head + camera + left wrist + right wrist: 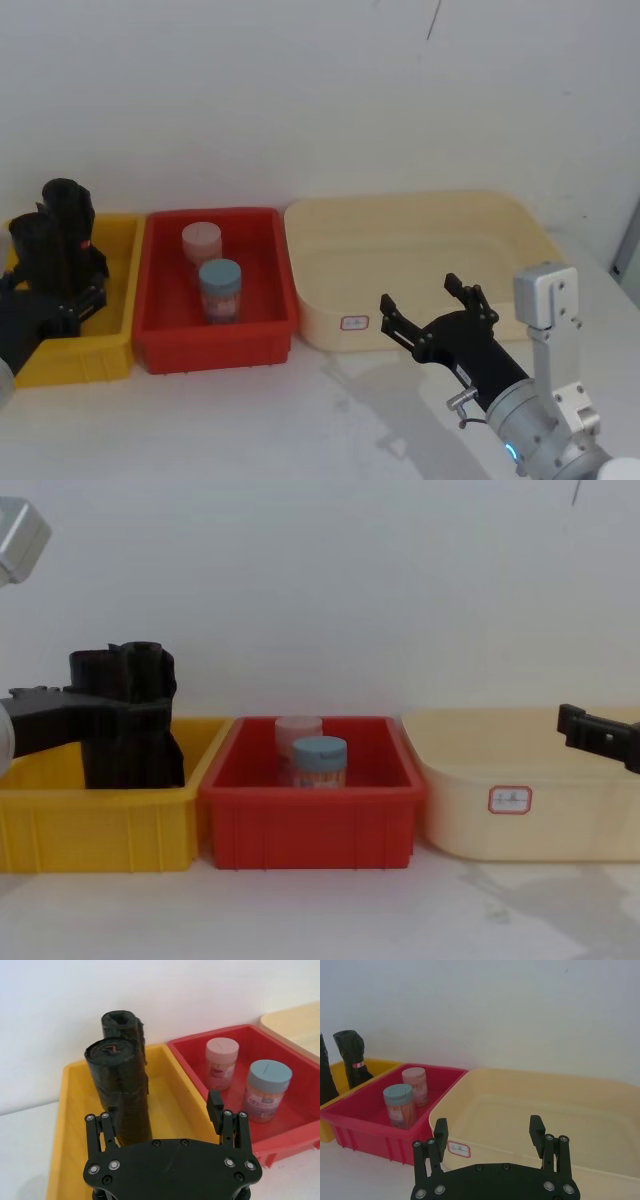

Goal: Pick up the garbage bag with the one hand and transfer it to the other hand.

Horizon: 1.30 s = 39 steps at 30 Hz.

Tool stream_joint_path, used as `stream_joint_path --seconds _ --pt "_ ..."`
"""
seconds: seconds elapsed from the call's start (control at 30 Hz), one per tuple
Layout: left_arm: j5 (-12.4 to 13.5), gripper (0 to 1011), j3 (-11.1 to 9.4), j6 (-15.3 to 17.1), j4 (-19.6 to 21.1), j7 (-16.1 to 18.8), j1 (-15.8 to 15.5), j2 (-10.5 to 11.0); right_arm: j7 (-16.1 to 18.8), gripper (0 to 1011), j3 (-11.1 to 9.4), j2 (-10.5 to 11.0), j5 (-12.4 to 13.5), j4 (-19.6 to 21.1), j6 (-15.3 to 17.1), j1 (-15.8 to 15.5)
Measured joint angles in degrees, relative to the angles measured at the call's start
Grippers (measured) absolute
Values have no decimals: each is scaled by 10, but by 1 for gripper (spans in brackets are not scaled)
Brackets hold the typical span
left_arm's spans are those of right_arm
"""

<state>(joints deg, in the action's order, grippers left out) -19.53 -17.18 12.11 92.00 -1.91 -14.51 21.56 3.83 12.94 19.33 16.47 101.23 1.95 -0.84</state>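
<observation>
1. The garbage bag [30,245] stands upright in the yellow bin [100,360], in front of a second black roll [68,205]; the left gripper [162,1107] is beside it, fingers spread wide
2. Two jars [219,285] stand in the red bin [215,350]
3. The right gripper [418,292] hovers by the cream tub [330,300], wide open and empty

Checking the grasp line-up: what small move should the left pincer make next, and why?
Probably nudge the open left pincer sideways to centre the garbage bag: it stands behind one finger, not mid-gap. Right pincer hovers open by the cream tub.
</observation>
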Motion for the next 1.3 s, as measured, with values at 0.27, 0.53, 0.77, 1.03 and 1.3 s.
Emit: stream_joint_path --seconds 0.27,0.53,0.77,1.03,1.3 --pt "4 1002 7 2 -12 5 -2 -7 0 1002 0 0 0 0 0 0" --pt "5 1001 13 2 -20 8 3 -10 0 1001 0 0 0 0 0 0" --pt "7 1001 18 1 -37 5 -3 -13 0 1001 0 0 0 0 0 0" --pt "10 1001 19 -2 -70 -8 -27 -17 0 1001 0 0 0 0 0 0" --pt "16 1002 15 -8 -109 -23 -56 -22 0 1001 0 0 0 0 0 0"
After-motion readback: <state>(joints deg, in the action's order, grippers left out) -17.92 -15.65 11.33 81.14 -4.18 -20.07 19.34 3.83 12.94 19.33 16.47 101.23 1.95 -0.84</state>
